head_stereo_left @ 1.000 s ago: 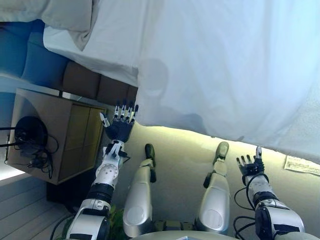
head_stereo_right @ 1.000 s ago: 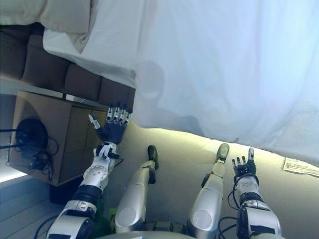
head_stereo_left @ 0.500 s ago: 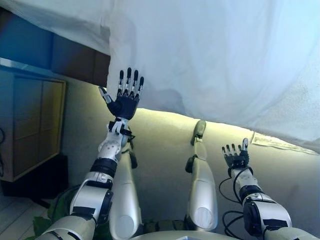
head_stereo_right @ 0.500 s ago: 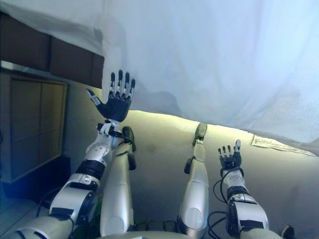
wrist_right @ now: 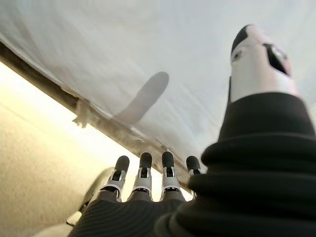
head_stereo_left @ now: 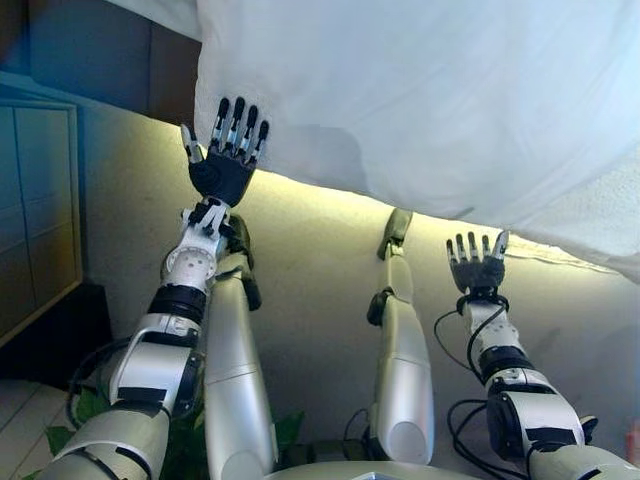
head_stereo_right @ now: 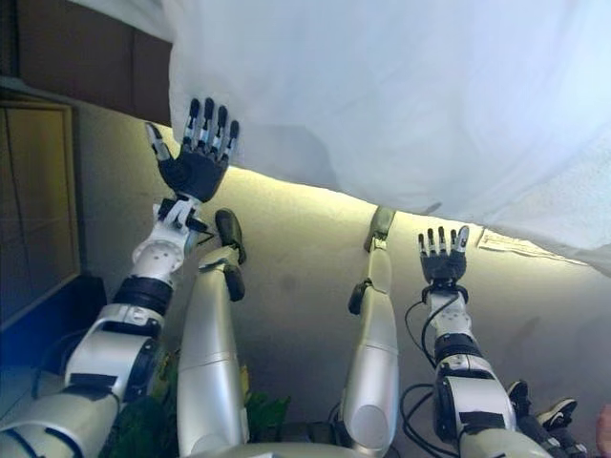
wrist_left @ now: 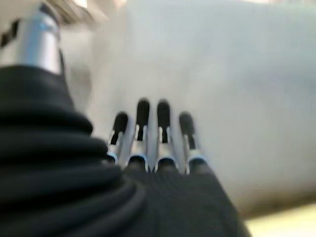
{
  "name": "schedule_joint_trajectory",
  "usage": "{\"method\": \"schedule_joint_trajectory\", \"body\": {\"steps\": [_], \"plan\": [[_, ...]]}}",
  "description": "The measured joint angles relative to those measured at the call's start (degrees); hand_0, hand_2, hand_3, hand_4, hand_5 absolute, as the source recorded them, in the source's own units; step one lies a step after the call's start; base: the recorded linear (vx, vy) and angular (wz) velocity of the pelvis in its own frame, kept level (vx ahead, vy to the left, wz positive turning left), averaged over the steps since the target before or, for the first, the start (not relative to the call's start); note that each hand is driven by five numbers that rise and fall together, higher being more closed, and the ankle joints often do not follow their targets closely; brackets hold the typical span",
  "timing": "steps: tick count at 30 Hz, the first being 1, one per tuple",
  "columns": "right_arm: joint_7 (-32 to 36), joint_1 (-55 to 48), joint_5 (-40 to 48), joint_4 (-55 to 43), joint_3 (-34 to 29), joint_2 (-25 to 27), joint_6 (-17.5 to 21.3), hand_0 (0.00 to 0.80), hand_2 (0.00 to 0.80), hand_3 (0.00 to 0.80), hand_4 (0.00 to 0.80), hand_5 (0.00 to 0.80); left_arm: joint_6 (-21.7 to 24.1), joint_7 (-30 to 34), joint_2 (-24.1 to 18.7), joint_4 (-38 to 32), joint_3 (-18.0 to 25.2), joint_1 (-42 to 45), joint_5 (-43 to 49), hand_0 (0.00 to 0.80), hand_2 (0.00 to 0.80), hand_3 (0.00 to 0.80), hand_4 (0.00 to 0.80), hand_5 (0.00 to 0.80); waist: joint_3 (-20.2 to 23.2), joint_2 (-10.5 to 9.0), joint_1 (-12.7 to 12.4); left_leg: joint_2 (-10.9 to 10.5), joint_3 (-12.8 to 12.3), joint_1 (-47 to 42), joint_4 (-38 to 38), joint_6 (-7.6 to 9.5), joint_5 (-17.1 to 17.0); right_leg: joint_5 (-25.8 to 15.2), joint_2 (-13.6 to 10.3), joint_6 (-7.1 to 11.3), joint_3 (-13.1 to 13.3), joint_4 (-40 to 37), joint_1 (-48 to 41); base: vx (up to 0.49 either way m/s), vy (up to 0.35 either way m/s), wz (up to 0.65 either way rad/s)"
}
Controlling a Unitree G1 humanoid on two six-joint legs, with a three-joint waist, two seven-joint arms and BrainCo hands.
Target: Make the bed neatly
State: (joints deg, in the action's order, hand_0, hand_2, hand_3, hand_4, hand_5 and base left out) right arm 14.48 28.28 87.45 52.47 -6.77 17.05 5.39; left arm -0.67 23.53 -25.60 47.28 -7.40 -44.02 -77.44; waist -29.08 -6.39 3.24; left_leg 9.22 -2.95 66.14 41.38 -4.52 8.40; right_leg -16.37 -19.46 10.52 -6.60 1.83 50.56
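A white bed sheet (head_stereo_left: 420, 90) hangs over the side of the bed and fills the upper part of both eye views. My left hand (head_stereo_left: 222, 170) is raised with straight, spread fingers over the sheet's lower left corner, apart from the cloth. My right hand (head_stereo_left: 477, 268) is also open, palm up, a little under the sheet's hanging edge at the right. In the left wrist view the fingers (wrist_left: 148, 133) point at the white cloth (wrist_left: 222, 89). In the right wrist view the fingers (wrist_right: 143, 173) reach toward the sheet's hem (wrist_right: 98, 118). Neither hand holds anything.
A dark upholstered bed frame (head_stereo_left: 100, 60) shows at the upper left. A wooden bedside cabinet (head_stereo_left: 35, 200) stands at the left. A white paper (head_stereo_right: 506, 246) lies on the beige carpet (head_stereo_left: 320, 270) under the sheet's edge at the right.
The camera has tilted down and right, so the pillow and cabinet top left the view. The left hand has come down and the right hand has stayed at about the same height, fingers still straight.
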Motion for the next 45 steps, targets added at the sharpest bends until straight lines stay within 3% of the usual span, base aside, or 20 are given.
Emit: {"method": "schedule_joint_trajectory", "body": {"steps": [5,8,15,22,28,33,36,40,45], "plan": [[0.0,1.1,3.4,-0.1,2.0,3.1,-0.1,0.000,0.000,0.000,0.000,0.000,-4.1,-8.2,-6.9,12.9,-2.7,-2.5,14.0,0.000,0.000,0.000,0.000,0.000,0.0,-0.11,0.7,0.6,-0.3,1.7,0.7,0.25,0.2,1.5,0.1,0.34,0.0,0.6,1.6,-0.017,0.042,-0.05],[0.2,1.2,4.4,0.5,2.0,4.6,-0.6,0.000,0.000,0.000,0.000,0.000,-6.1,-9.1,-8.7,18.2,-2.6,-2.6,15.5,0.000,0.000,0.000,0.000,0.000,0.0,-0.18,0.8,0.9,-0.2,1.6,1.1,-0.07,0.4,-0.1,0.5,-1.51,0.0,1.6,1.9,0.002,0.011,-0.04],[1.4,1.0,5.5,0.5,3.2,4.8,-0.6,0.000,0.000,0.000,0.000,0.000,-6.3,-12.5,-9.2,24.4,-2.0,-2.9,19.3,0.000,0.000,0.000,0.000,0.000,0.0,-0.18,0.8,1.4,-0.7,0.1,1.2,-0.18,0.5,-0.1,0.7,-1.50,0.7,2.9,1.6,0.004,-0.001,-0.04],[3.1,-2.1,5.5,2.1,3.2,4.6,-0.6,0.000,0.000,0.000,0.000,0.000,-4.1,-14.4,-10.4,24.7,4.7,2.1,19.1,0.000,0.000,0.000,0.000,0.000,-0.1,-0.04,0.5,1.8,-1.8,-6.0,-1.6,-0.46,0.5,0.8,0.1,-0.36,-0.1,2.9,-2.5,0.033,-0.060,-0.02],[3.6,-6.6,5.3,4.0,2.9,3.9,0.0,0.000,0.000,0.000,0.000,0.000,-1.0,-15.1,-9.0,20.3,9.4,10.2,15.3,0.000,0.000,0.000,0.000,0.000,-0.6,1.16,-1.3,1.5,-1.4,-14.9,-7.2,-2.41,-1.5,1.2,-0.1,0.00,-2.1,2.7,-9.2,0.028,-0.167,0.10],[4.0,-9.8,1.8,2.8,1.5,3.8,2.4,0.000,0.000,0.000,0.000,0.000,4.5,-15.2,-3.3,7.8,12.0,19.9,14.6,0.000,0.000,0.000,0.000,0.000,-0.5,3.62,-3.6,0.3,-0.1,-26.5,-14.8,-3.72,-3.8,3.4,-0.8,0.93,-5.5,2.4,-19.2,0.055,-0.204,0.24],[4.0,-13.6,-2.8,0.2,0.0,3.7,4.6,0.000,0.000,0.000,0.000,0.000,6.6,-15.6,0.7,-0.1,13.0,26.0,14.8,0.000,0.000,0.000,0.000,0.000,-0.4,4.20,-5.9,0.2,0.2,-33.6,-18.2,-4.37,-4.6,4.2,-0.5,0.96,-6.7,1.4,-25.8,0.074,-0.232,0.13],[2.4,-18.9,-8.2,-4.0,-1.6,3.2,6.5,0.000,0.000,0.000,0.000,0.000,8.1,-16.2,2.0,-7.6,14.1,33.4,16.0,0.000,0.000,0.000,0.000,0.000,-0.1,4.27,-7.4,0.5,0.5,-42.3,-23.3,-4.85,-5.5,4.8,0.3,0.72,-8.5,-1.1,-34.2,0.141,-0.184,0.12],[1.2,-24.8,-12.7,-4.5,-3.8,0.2,6.8,0.000,0.000,0.000,0.000,0.000,8.7,-13.3,5.0,-12.9,16.7,40.0,15.9,0.000,0.000,0.000,0.000,0.000,5.7,4.30,-8.9,0.7,0.4,-48.1,-28.5,-5.62,-7.0,5.1,1.1,0.63,-9.7,-3.6,-39.3,0.210,-0.136,0.05]]}}
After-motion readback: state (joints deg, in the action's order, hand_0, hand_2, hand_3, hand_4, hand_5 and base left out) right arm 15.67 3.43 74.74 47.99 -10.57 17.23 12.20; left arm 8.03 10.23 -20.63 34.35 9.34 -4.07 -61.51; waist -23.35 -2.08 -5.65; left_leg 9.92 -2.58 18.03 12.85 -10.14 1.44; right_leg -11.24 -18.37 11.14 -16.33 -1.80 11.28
